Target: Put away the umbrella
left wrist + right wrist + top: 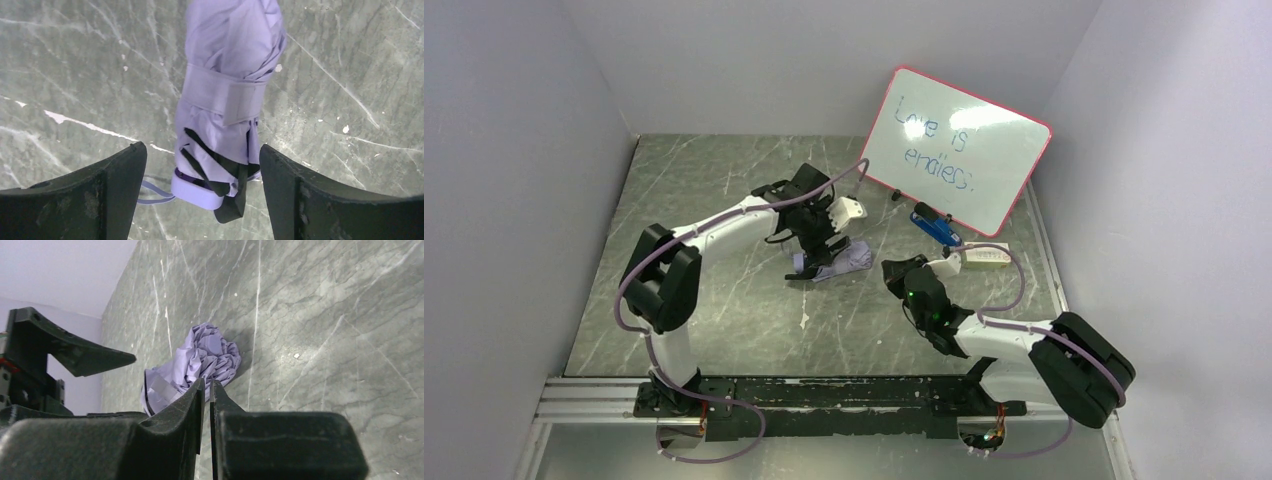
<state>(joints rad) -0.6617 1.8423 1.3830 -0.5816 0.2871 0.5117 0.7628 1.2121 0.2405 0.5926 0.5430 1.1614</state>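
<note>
The umbrella [836,260] lies folded on the grey marbled table, its lavender fabric wrapped by a fastened strap. In the left wrist view the umbrella [225,100] lies between and beyond my two black fingers, with its pale handle end and black lining nearest the camera. My left gripper [202,170] is open just above it, holding nothing; it also shows from above [819,235]. My right gripper [209,390] is shut and empty, to the right of the umbrella [195,365] and pointing at it. From above it sits right of the bundle [896,272].
A whiteboard with a red rim [954,150] leans on the back wall at the right. A blue stapler [936,226] and a pale box [986,257] lie below it. White walls close in the table on three sides.
</note>
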